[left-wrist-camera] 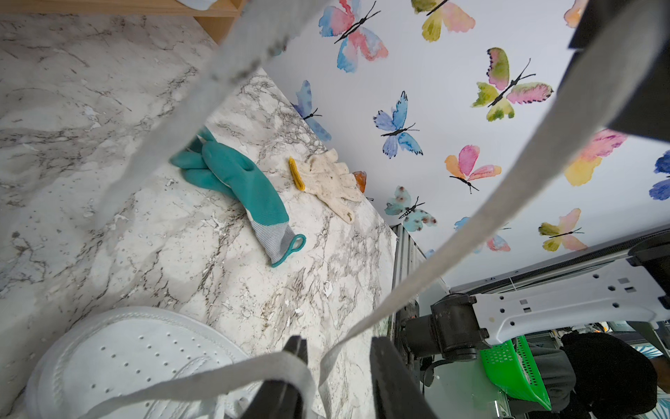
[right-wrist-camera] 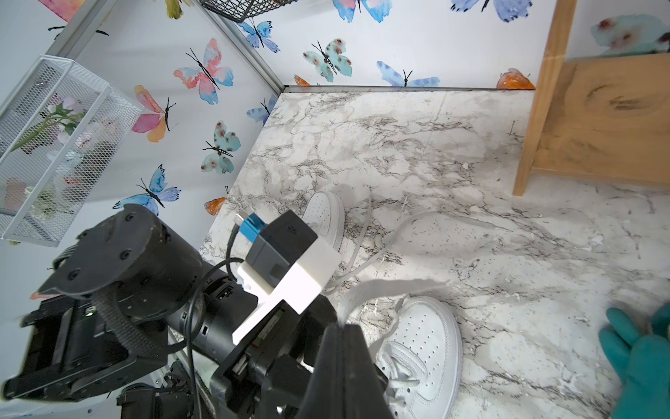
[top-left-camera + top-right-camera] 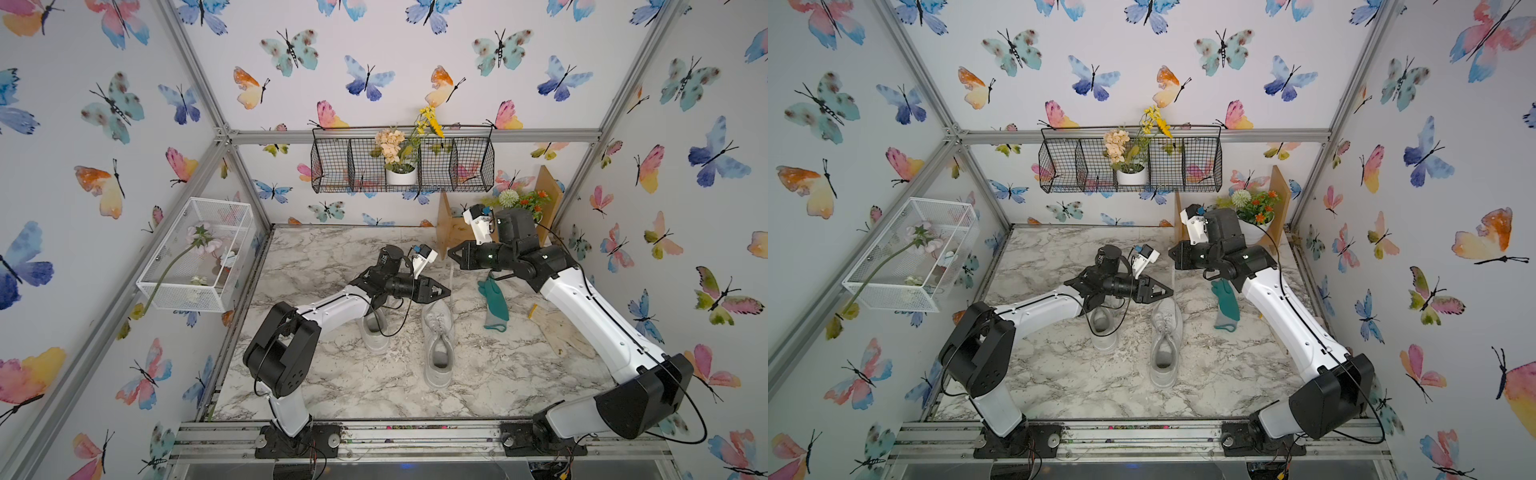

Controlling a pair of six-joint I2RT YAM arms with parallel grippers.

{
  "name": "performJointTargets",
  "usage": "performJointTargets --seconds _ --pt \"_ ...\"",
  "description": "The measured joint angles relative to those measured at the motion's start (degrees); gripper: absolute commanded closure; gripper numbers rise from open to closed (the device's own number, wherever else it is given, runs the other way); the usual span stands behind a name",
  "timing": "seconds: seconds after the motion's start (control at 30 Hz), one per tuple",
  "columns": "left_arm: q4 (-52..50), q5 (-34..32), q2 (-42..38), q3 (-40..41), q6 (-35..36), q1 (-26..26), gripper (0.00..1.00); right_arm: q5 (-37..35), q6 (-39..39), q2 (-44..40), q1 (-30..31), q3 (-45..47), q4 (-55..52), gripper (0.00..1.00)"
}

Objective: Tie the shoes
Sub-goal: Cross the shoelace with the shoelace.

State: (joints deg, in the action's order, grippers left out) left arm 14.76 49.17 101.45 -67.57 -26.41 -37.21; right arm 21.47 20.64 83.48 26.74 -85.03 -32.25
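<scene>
Pinching a white lace (image 2: pixel 362 290) flat in my right gripper (image 2: pixel 342 328), I hold it raised past the toe of the right shoe (image 3: pixel 438 345). The left shoe (image 3: pixel 374 334) stands beside it on the marble table (image 3: pixel 332 257), half under my left arm (image 3: pixel 332 307). My left gripper (image 1: pixel 335 350) has its jaws apart, with a strand (image 1: pixel 507 203) running loose between them. I should close on that strand before pulling, then draw both ends evenly so the crossing cinches over the tongue. No brand or writing is readable.

A matt woven cloth lace (image 1: pixel 471 226) passes between the left gripper (image 1: pixel 337 348) jaws, with a smooth perforated leather-look shoe (image 1: pixel 119 362) beside them and a rubbery glove (image 1: pixel 235 181) ahead on the glossy marbled table (image 1: pixel 72 109).
</scene>
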Motion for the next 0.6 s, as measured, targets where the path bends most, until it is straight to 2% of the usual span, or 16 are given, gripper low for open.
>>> performJointTargets --seconds 0.6 --pt "-1.3 0.0 4.6 -6.1 0.3 -1.5 0.61 0.4 1.2 0.0 0.3 0.0 0.2 0.98"
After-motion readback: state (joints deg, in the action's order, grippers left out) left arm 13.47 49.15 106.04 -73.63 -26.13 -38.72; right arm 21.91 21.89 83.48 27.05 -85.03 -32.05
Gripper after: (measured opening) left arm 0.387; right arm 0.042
